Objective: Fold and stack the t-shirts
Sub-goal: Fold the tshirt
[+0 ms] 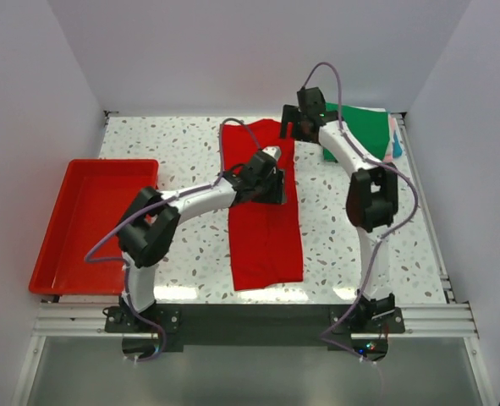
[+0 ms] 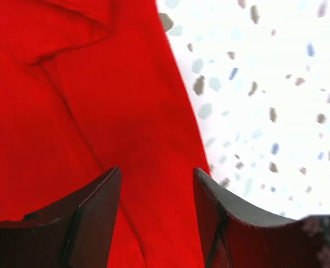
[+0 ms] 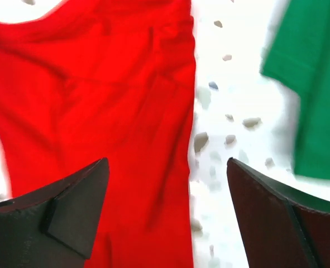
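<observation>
Red t-shirt (image 1: 266,228) lies as a long lengthwise-folded strip down the middle of the table (image 1: 165,144), running from near the far edge almost to the near edge. Green t-shirt (image 1: 364,127) tops the stack in the far right corner, with pink and teal edges (image 1: 395,145) showing beside it. Red tray (image 1: 89,220) sits at the left edge.

Left gripper (image 2: 156,178) hovers low over the strip's right edge, jaws apart, only cloth showing in the gap and nothing pinched. Right gripper (image 3: 167,167) is spread wide, straddling that same edge near the far end, one finger over cloth and one over bare table, and holds nothing.

Risks, as I judge them:
- A pinch at this edge may catch only the top layer, and the fold would open on lifting.
- Creases at the far end could set a crooked cross-fold.
- A low sideways move by the left fingers could drag the strip askew.

The top view alone gives the strip's full length and the stack. Only the wrist views show the creases and overlapping layers. The right wrist view shows the green shirt's edge apart across bare table, while the left wrist view shows no green.
</observation>
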You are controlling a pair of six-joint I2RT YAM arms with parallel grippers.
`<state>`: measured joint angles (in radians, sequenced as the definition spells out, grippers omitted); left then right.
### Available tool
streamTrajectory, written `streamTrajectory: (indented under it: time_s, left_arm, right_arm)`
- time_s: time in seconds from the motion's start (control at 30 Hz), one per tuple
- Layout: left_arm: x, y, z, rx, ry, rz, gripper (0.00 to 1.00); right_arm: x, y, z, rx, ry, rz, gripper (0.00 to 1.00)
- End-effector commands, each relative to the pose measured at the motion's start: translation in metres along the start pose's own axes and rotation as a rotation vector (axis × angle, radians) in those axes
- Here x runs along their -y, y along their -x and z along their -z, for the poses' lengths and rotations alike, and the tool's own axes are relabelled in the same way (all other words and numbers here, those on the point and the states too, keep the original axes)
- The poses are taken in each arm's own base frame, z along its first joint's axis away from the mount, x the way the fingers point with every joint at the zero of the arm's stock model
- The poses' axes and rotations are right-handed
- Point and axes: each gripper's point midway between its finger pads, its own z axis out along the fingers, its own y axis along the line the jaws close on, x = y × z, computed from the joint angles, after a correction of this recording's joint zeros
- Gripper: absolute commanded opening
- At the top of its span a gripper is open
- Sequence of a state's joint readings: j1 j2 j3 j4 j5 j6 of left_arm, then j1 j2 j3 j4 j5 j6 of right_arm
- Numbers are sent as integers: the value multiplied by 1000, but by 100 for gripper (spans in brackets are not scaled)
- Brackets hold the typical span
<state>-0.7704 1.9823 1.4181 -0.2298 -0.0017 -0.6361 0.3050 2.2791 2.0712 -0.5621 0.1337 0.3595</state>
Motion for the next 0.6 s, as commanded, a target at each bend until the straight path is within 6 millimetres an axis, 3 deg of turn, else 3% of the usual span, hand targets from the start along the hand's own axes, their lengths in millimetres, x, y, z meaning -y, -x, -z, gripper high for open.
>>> streamTrajectory:
  time_s: [0.0,0.03,0.07,0.13,0.17,0.23,0.27,0.3,0.33,0.37,0.4,0.47,0.57]
  left_arm:
    - [27,56,76,223,-103,40,59]
    - [18,49,82,210,-71,51,58]
    - [10,43,88,207,-41,88,51]
    - [-13,22,106,200,24,122,43]
    - [-20,12,111,193,39,135,39]
    - [-43,-18,125,179,88,175,31]
    - [-47,-32,128,161,97,180,28]
    - [-58,-51,133,149,114,178,26]
    - [-63,-63,136,135,127,177,24]
    - [-66,-90,134,93,133,158,23]
    - [-63,-97,140,99,120,146,23]
    - [-53,-122,142,66,94,123,24]
    - [-62,-164,142,17,115,120,28]
  right_arm:
    - [-16,32,99,128,77,-60,88]
    - [-13,20,108,115,65,-58,85]
    - [-3,-5,127,91,40,-56,82]
    - [-4,-38,143,72,24,-33,73]
    - [7,-67,160,51,8,-25,70]
    - [3,-101,177,37,11,-5,64]
    - [14,-140,176,-23,-12,19,61]
    - [2,-149,198,6,40,17,59]
    - [2,-164,203,-6,52,23,57]
    - [15,-198,203,-56,26,41,56]
    - [8,-208,220,-39,72,25,55]
    - [18,-245,223,-78,73,31,53]
    - [21,-276,235,-101,102,11,51]
